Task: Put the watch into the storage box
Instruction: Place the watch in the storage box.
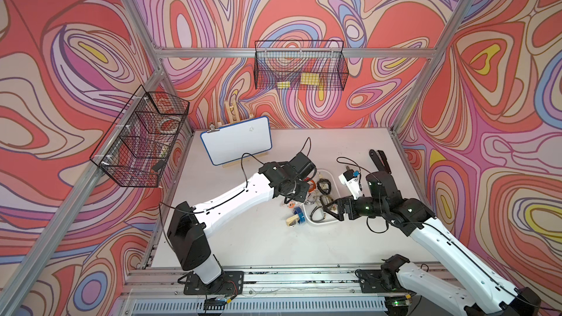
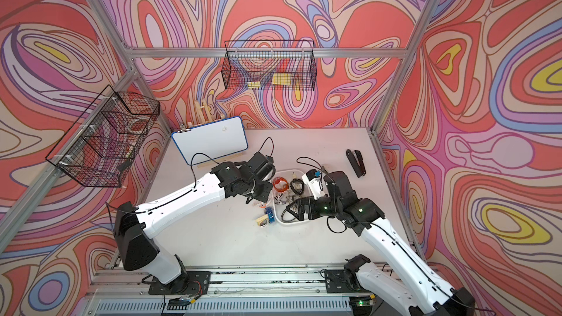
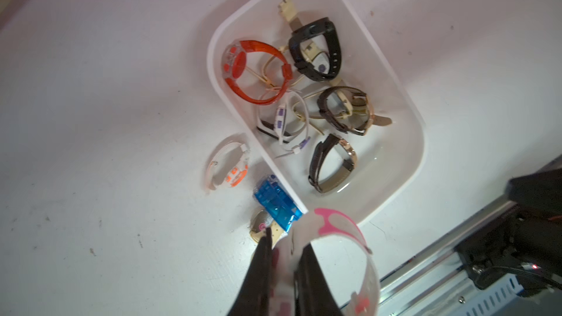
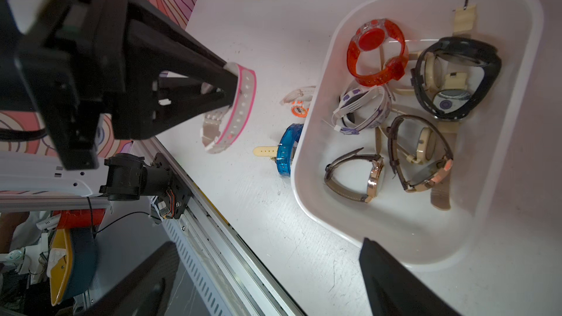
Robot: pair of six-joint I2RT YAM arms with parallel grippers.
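Note:
My left gripper [image 3: 284, 256] is shut on the strap of a white-and-pink watch [image 3: 331, 220]. The watch's loop hangs off the fingers above the table, just outside a near corner of the storage box [image 3: 395, 147]. In the right wrist view the same watch [image 4: 243, 101] hangs left of the white box [image 4: 514, 123]. Several watches lie in the box, among them an orange one [image 3: 258, 68] and a black one [image 3: 316, 50]. My right gripper [image 4: 267, 284] is open and empty beside the box's near end [image 1: 322, 223].
A blue watch [image 3: 276, 202], a beige watch [image 3: 261, 226] and a white-and-orange watch [image 3: 231, 165] lie on the table against the box's side. A whiteboard [image 1: 235, 139] stands at the back. A black stapler [image 1: 378, 161] lies at the right, and wire baskets [image 1: 299, 65] hang on the walls.

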